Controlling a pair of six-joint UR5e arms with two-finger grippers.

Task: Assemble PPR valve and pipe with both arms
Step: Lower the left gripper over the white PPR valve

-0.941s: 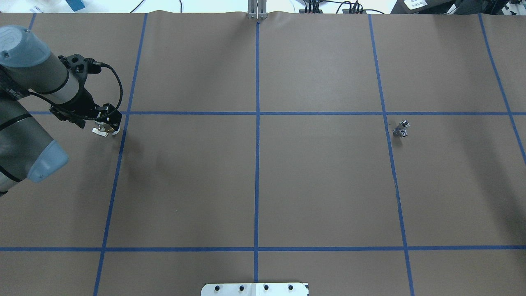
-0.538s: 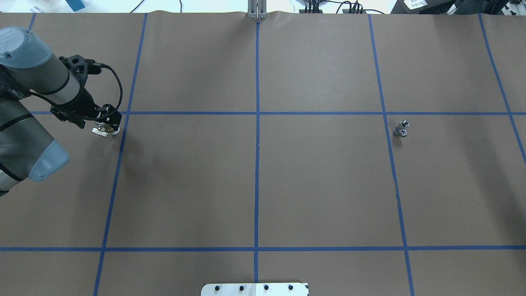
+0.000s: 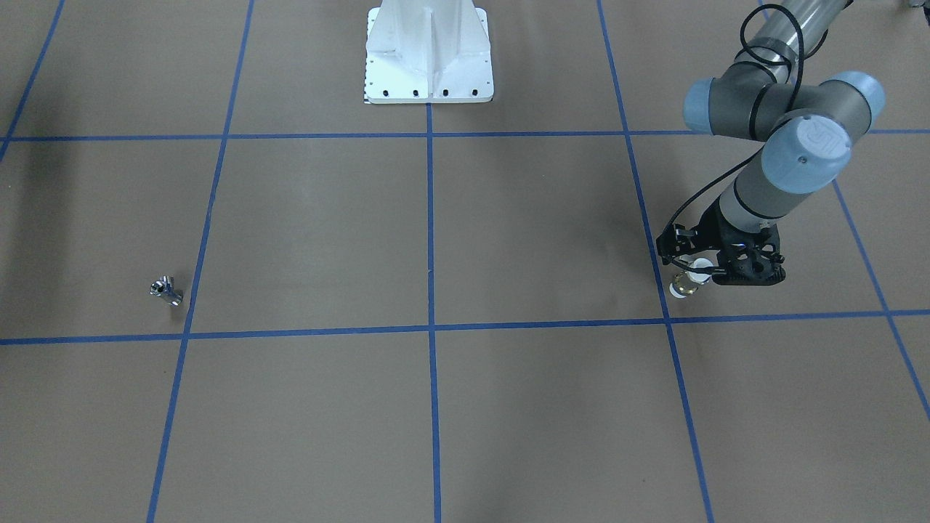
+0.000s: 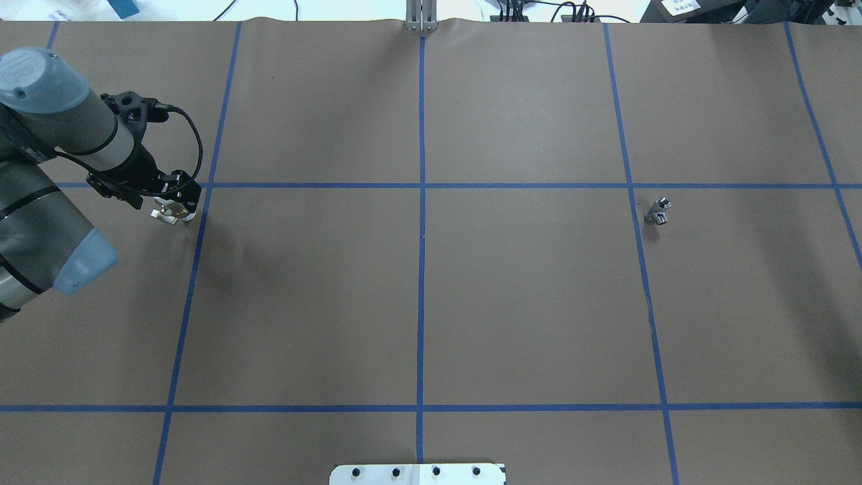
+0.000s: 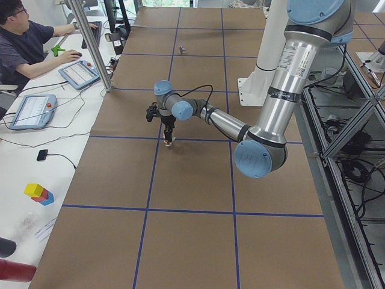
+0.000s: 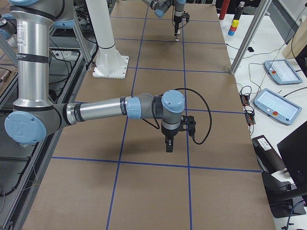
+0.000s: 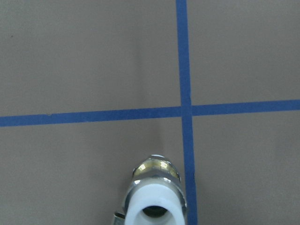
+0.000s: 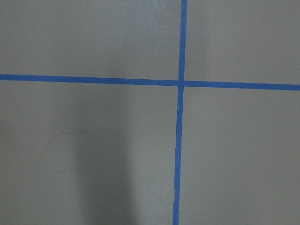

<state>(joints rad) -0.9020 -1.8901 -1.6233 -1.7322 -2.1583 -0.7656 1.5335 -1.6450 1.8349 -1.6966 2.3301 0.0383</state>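
Note:
The PPR valve [image 4: 174,213], with white ring ends and a brass middle, is under my left gripper [image 4: 178,204] at the table's left side, on the brown paper. My left gripper is open above it. The left wrist view shows a white ring end of the valve [image 7: 154,202] facing the camera. The front view shows the valve [image 3: 686,285] below the left gripper [image 3: 706,274]. The silver pipe [image 4: 658,211] lies alone at the table's right side, at the left in the front view [image 3: 166,290]. My right gripper [image 6: 169,143] shows only in the exterior right view, above bare paper; I cannot tell its state.
Blue tape lines [image 4: 421,185] divide the brown paper into squares. The white bolted pedestal [image 3: 429,54] stands at the robot's side. An operator [image 5: 24,42] sits at a desk with tablets [image 5: 78,73] beyond an aluminium post [image 5: 90,45].
My left arm has shifted slightly, and the valve has not moved. The pipe has not moved.

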